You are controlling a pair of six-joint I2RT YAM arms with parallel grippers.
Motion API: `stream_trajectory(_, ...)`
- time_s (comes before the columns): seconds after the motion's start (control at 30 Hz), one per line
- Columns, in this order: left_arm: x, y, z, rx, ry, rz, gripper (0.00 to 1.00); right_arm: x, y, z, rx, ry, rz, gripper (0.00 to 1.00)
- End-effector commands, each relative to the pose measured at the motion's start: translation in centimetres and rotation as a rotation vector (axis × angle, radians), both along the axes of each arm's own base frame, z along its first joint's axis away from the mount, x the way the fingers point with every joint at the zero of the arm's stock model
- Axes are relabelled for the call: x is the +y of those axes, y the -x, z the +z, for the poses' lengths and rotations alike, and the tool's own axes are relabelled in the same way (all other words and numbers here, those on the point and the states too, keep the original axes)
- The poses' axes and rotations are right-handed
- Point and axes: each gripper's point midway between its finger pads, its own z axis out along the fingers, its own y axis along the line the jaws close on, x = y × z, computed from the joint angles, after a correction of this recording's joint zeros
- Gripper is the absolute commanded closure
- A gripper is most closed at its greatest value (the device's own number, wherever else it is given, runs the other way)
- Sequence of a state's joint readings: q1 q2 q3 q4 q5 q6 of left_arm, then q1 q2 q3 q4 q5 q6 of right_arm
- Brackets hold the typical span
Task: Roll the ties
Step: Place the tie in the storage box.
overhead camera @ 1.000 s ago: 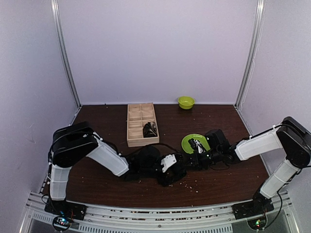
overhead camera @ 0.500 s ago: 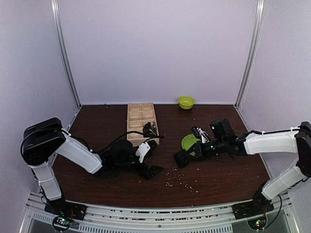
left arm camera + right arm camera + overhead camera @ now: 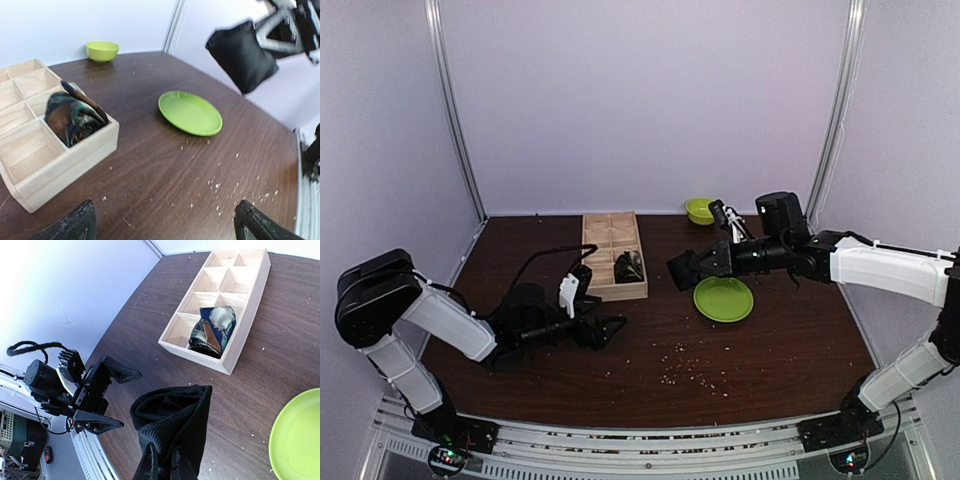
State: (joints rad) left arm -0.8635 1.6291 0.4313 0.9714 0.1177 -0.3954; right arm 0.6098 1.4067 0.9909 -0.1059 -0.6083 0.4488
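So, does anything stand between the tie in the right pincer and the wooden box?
Nothing visible does. The black tie hangs clear of the wooden box; one compartment already holds a patterned tie.

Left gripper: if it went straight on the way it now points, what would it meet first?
Likely the green plate: the open left gripper points low across bare, crumb-strewn table toward it. Depth is unclear, so it might scrape the table sooner.
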Motion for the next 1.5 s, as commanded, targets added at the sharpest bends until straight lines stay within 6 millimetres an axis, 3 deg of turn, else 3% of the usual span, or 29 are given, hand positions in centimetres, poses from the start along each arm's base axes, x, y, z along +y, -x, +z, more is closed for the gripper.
stream_trajectory(0.0, 0.6, -0.5, 5.9, -0.046, 0.232, -0.025, 0.02, 1.1, -0.3, 1.5, -0.035, -0.072, 0.031, 1.00)
stream_trajectory(0.1, 1.1, -0.9, 7.3, -0.048, 0.275, -0.014, 0.02, 1.9, -0.7, 3.0, -0.070, -0.125, 0.039, 1.00)
stream_trajectory(0.23, 1.6, -1.6, 6.6, -0.022, 0.205, 0.014, 0.02, 3.8, -1.4, 4.5, -0.115, -0.119, 0.078, 1.00)
stream_trajectory(0.3, 1.7, -1.4, 7.3, -0.021, 0.228, -0.006, 0.02, 4.7, -1.4, 5.0, -0.149, -0.090, 0.110, 1.00)
stream_trajectory(0.43, 1.2, 0.4, 11.1, -0.071, 0.366, -0.130, 0.04, 6.1, -1.1, 6.3, -0.212, -0.103, 0.156, 1.00)
stream_trajectory(0.57, 0.3, 2.2, 15.6, -0.119, 0.527, -0.277, 0.10, 7.2, 0.0, 9.2, -0.246, -0.234, 0.194, 1.00)
stream_trajectory(0.8, 0.0, 2.6, 19.7, -0.156, 0.623, -0.335, 0.15, 7.9, 2.9, 12.4, -0.236, -0.424, 0.254, 1.00)
stream_trajectory(1.23, -1.4, 1.2, 19.6, -0.111, 0.532, -0.293, 0.24, 8.5, 4.9, 13.6, -0.231, -0.488, 0.300, 1.00)
stream_trajectory(1.33, -1.2, 1.2, 19.5, -0.124, 0.526, -0.281, 0.24, 8.6, 4.4, 13.4, -0.241, -0.457, 0.275, 1.00)
stream_trajectory(1.47, 0.8, 0.4, 18.3, -0.119, 0.503, -0.178, 0.23, 8.9, 2.3, 11.8, -0.309, -0.254, 0.234, 1.00)
